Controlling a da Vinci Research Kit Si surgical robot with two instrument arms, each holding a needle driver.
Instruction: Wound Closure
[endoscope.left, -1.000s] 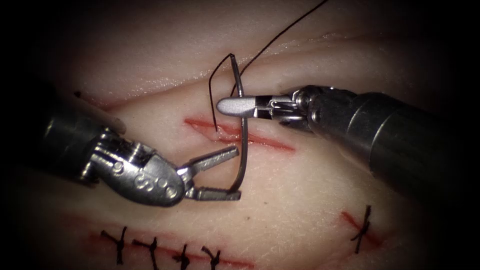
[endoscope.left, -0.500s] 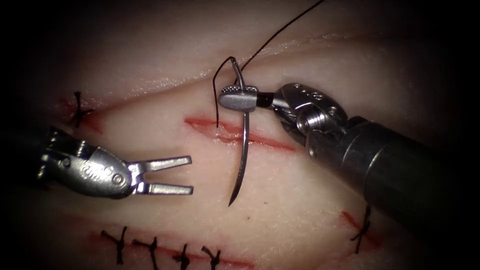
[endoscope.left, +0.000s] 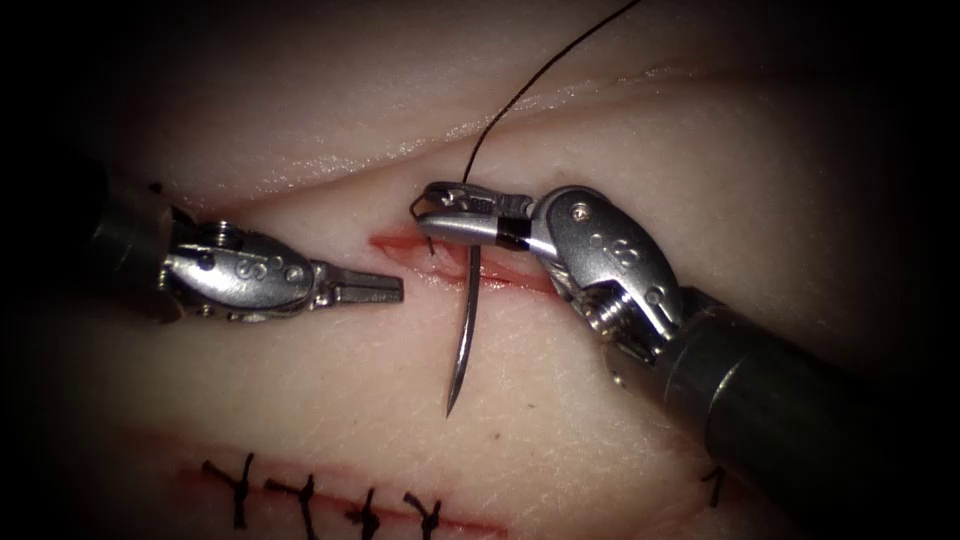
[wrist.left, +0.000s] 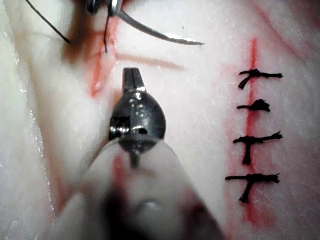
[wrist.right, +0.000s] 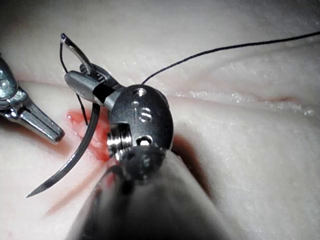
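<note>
Needle (endoscope.left: 466, 330) held near its tail by right end effector (endoscope.left: 455, 215).

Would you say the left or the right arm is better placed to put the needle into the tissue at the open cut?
Probably the right. The right tool already grips the needle near its thread end, its point free above the tissue beside the cut. The left tool holds nothing, jaws shut.

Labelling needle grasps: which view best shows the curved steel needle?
Right wrist view: the curved steel needle shows end to end, right tool clamped near its thread end. Endoscope view foreshortens it; left wrist view catches its pointed part.
</note>
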